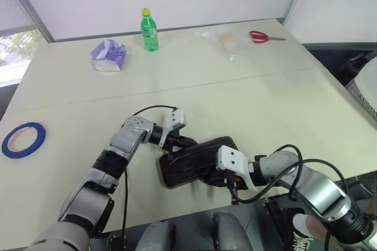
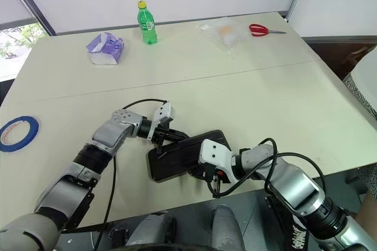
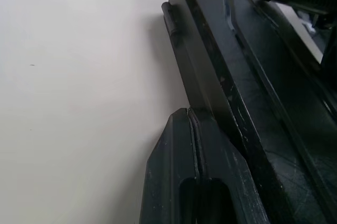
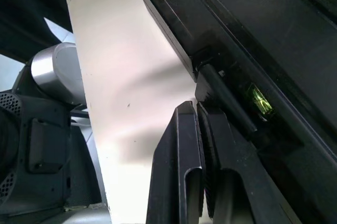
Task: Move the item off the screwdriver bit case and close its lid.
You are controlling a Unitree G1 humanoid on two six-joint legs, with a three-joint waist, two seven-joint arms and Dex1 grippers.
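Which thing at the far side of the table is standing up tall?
The green soda bottle with the yellow cap. It stands upright, while the purple tissue pack, the clear plastic bag and the red scissors all lie flat.

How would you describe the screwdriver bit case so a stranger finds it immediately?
Look at the near edge of the pale table, between the two robot arms. The screwdriver bit case lies flat there: a dark rectangular box with rounded corners, the only black item on the table.

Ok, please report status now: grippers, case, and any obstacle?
Left gripper and right gripper shut, both at the screwdriver bit case. Lid down. Nothing on it.
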